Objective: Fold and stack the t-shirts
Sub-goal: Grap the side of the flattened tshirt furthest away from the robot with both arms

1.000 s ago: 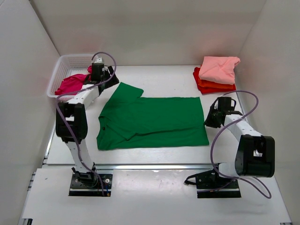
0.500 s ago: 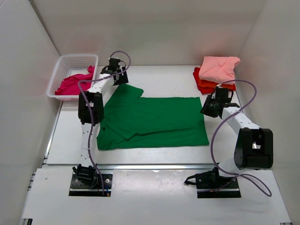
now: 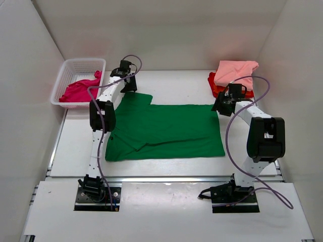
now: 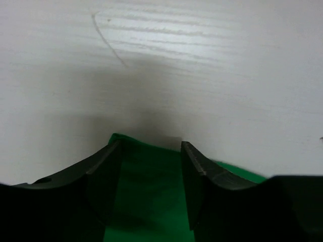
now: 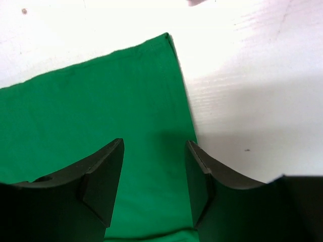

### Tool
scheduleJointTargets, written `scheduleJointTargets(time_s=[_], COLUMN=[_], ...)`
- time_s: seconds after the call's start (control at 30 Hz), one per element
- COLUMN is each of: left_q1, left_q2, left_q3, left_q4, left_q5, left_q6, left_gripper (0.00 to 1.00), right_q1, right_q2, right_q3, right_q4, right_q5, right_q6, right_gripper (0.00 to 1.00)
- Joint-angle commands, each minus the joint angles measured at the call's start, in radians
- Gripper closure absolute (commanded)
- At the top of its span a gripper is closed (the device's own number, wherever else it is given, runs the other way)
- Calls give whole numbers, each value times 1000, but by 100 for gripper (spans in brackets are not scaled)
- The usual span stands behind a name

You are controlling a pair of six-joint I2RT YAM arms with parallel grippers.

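1. Counted from the top view: one soft bright green t-shirt (image 3: 164, 131) lies spread flat in the middle of the white table (image 3: 176, 83); one crumpled magenta t-shirt (image 3: 78, 91) lies inside the one white plastic lattice basket (image 3: 83, 61) at the far left; one folded salmon pink t-shirt (image 3: 234, 70) lies on top of the stack at the far right, on red-orange cloth (image 3: 213, 83); how many layers that cloth has I cannot tell, because the arm covers it.
2. There are two arms; the left gripper (image 3: 128, 85) is at the far left corner of the green t-shirt, over the sleeve; the right gripper (image 3: 220, 107) is at its far right corner.
3. One second ago the left gripper was just right of the basket and has since come down to the sleeve; the right gripper was beside the middle of the right edge and has moved up to the corner; the green t-shirt keeps the same shape.
4. In the left wrist view the left gripper (image 4: 150, 146) has its fingers (image 4: 103, 176) apart, the sleeve's far edge between them, bare table beyond.
5. In the right wrist view the right gripper (image 5: 154, 146) is also spread apart; green cloth lies between the fingers and the shirt's side edge runs down to the right finger (image 5: 199, 176); whether they touch the cloth I cannot tell.
6. Bare table lies beyond the far edge of the green t-shirt and along its near edge; the strip between it and the stack is narrow.
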Motion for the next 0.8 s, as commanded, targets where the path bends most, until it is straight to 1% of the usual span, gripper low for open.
scheduleJointTargets(time_s=[0.0, 0.03, 0.1, 0.17, 0.37, 0.53, 0.57, 0.6, 0.63, 0.67, 0.7, 0.73, 0.77], left_q1=[-2, -3, -10, -17, -19, -3, -5, -5, -7, -8, -13, -13, -20], left_q2=[-74, -65, -63, -88, -221, -313, -316, -304, -272, -240, -212, -174, -133], left_q3=[-55, -43, -18, -50, -237, -401, -409, -392, -345, -288, -250, -180, -126], left_q4=[-58, -76, -95, -54, 80, 184, 189, 163, 140, 82, 13, -6, -65], left_q5=[-28, -30, -66, -73, -120, -140, -133, -146, -153, -153, -153, -150, -150], left_q6=[22, 23, 25, 35, 25, 26, 32, 28, 32, 41, 43, 51, 57], left_gripper=[40, 34, 19, 14, 10, 10, 8, 8, 8, 9, 8, 9, 10], right_q1=[8, 10, 7, 7, 10, 10, 23, 33, 34, 39, 43, 51, 56], right_q2=[1, -1, 2, 5, 80, 151, 161, 183, 201, 223, 238, 266, 289], right_q3=[46, 48, 41, 52, 124, 178, 190, 193, 222, 250, 268, 299, 334], right_q4=[35, 42, 47, 46, 1, -5, -11, -17, -27, -39, -45, -68, -94], right_q5=[3, 9, 4, 9, 67, 107, 107, 148, 151, 156, 156, 159, 159], right_q6=[11, 18, 14, 18, -37, -35, -28, -34, -34, -26, -24, -29, -32], right_gripper=[51, 51, 51, 51, 50, 46, 41, 36, 29, 25, 19, 14, 13])
